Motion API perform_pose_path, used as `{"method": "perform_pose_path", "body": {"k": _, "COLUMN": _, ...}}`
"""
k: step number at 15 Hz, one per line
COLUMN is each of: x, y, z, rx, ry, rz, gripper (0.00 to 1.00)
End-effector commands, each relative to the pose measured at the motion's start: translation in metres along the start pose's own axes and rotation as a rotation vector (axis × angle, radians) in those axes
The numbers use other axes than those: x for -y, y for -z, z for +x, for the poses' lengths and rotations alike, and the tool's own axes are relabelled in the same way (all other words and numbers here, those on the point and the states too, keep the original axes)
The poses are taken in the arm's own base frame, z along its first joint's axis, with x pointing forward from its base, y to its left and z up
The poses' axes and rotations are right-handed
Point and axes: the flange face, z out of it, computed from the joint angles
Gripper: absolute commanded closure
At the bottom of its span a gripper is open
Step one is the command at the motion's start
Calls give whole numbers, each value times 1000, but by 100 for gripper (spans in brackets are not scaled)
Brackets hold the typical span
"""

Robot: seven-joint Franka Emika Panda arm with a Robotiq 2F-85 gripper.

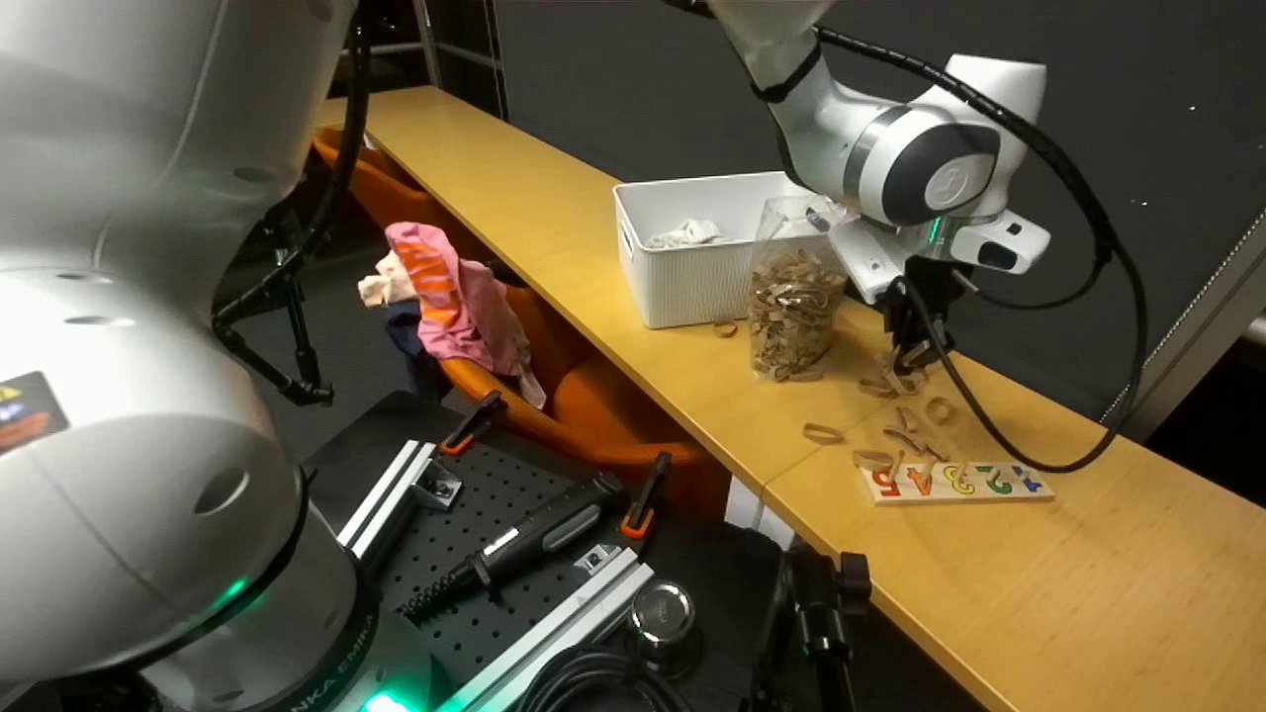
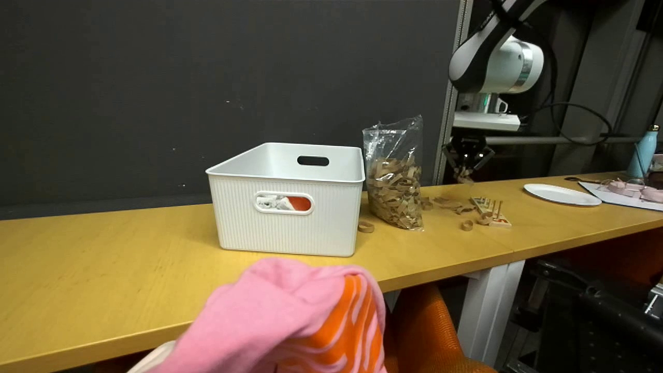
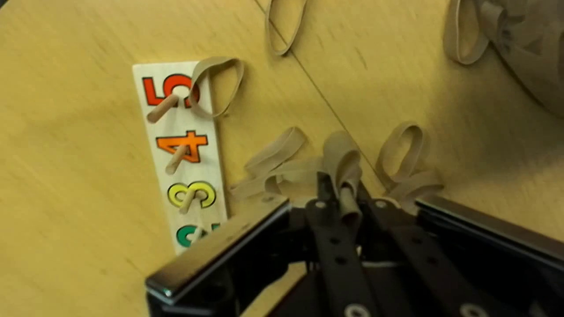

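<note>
Tan band [image 3: 341, 154], one at least: picked up, clamped between the fingers [image 3: 335, 246], over the worktop [image 3: 88, 176], near the number board [image 3: 196, 172]. Loose bands [image 3: 275, 149]: several left lying, one lapping the board's edge. Pegs [image 3: 177, 159] at 5, 4, 3: bare.

Your claw [image 3: 344, 193] points down, its fingers [image 3: 324, 220] pinched together, with the wrist [image 1: 930, 173] directly above it and the forearm [image 1: 806, 104] slanting up higher still.
</note>
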Motion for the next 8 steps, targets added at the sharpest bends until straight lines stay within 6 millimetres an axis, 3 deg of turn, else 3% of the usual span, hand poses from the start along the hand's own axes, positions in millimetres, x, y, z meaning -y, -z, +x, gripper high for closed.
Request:
{"method": "perform_pose_path", "body": {"k": 1, "x": -26, "y": 75, "z": -14, "rx": -77, "ry": -22, "rz": 31, "gripper": 98}}
{"method": "perform_pose_path", "body": {"k": 5, "x": -20, "y": 157, "z": -33, "rx": -190, "ry": -2, "rz": 74, "gripper": 98}}
{"method": "perform_pose_path", "body": {"k": 8, "x": 16, "y": 206, "z": -53, "rx": -270, "ry": 55, "rz": 105, "gripper": 98}}
